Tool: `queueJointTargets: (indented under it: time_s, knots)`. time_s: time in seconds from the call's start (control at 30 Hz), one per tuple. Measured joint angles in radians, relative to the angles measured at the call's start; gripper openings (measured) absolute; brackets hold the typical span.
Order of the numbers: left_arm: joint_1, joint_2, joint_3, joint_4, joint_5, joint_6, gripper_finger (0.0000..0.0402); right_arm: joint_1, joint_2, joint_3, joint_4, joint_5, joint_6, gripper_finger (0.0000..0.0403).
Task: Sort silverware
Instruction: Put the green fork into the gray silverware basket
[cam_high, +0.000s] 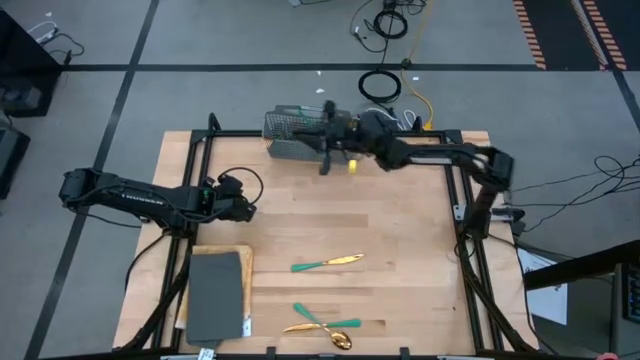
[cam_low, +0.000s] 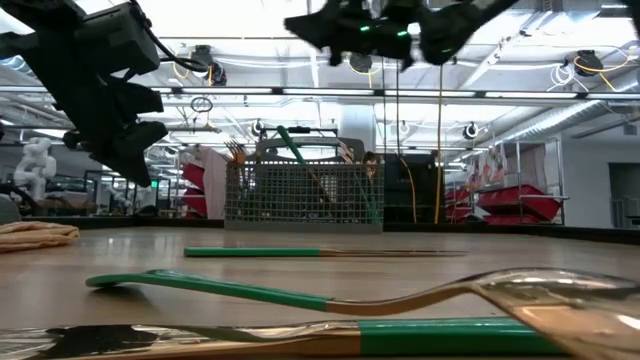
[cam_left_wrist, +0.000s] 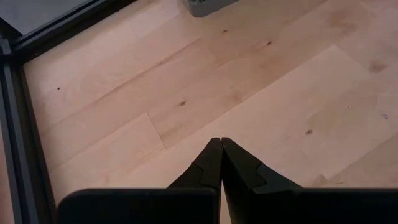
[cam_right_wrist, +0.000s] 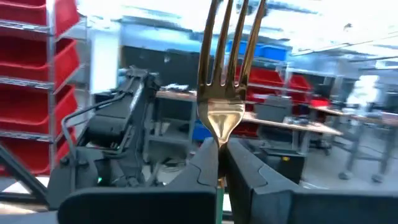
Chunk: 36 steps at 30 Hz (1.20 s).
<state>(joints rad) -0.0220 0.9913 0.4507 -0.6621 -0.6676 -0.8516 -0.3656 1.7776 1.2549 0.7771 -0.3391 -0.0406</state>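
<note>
Landmark: the grey wire-mesh basket (cam_high: 296, 128) at the far edge of the wooden table (cam_high: 400, 230); every place below is given from it.

Right gripper (cam_right_wrist: 219, 163): raised, over the basket in the high view; its two fingers are clamped on a fork (cam_right_wrist: 224, 93) just below the gold head, tines pointing away from the wrist.

Left gripper (cam_left_wrist: 220, 144): well away from the basket, over bare wood near the table's left edge; fingertips pressed together with nothing between them.

Silverware in the basket: the low view shows teal handles and a gold fork head (cam_low: 236, 152) sticking up above its rim (how many pieces cannot be told).

Silverware on the table: one teal-handled piece (cam_high: 327, 263) lies alone toward the near side from the basket; nearer the front edge, two more pieces (cam_high: 325, 327) lie crossed over each other.

Grey tray (cam_high: 215, 294): at the near left corner, well apart from the basket.
</note>
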Motion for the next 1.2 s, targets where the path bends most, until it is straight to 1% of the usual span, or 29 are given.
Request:
queueJointTargets:
  time_s: [0.17,0.3,0.37,0.5,0.63,0.77,0.87,0.97,1.2]
  knots:
    - [0.000,0.002,0.000,-0.002,-0.005,0.001,0.0011,-0.021,0.169,0.234,-0.011,-0.112,-0.031,0.0000]
    - [0.000,0.002,-0.015,0.004,-0.006,0.000,0.0011,-0.041,0.277,0.371,-0.018,-0.197,-0.056,0.0000]
    - [0.000,0.002,-0.037,0.005,-0.007,-0.006,0.0011,-0.053,0.328,0.420,-0.031,-0.221,-0.051,0.0000]
    - [0.000,0.002,-0.092,0.038,-0.006,-0.007,0.0011,-0.091,0.415,0.496,-0.028,-0.219,-0.040,0.0000]
    - [0.000,0.002,-0.129,0.074,0.002,-0.008,0.0011,-0.122,0.471,0.545,-0.027,-0.215,-0.055,0.0000]
    - [0.000,0.002,-0.129,0.082,0.003,-0.007,0.0011,-0.148,0.517,0.592,-0.051,-0.215,-0.026,0.0000]
    - [0.000,0.002,-0.130,0.082,0.003,-0.007,0.0011,-0.158,0.547,0.607,-0.077,-0.186,-0.053,0.0000]
    - [0.000,0.002,-0.129,0.081,0.003,-0.007,0.0011,-0.156,0.562,0.608,-0.084,-0.145,-0.093,0.0000]
    - [0.000,0.002,-0.129,0.081,0.001,-0.006,0.0011,-0.158,0.564,0.608,-0.182,-0.117,-0.131,0.0000]
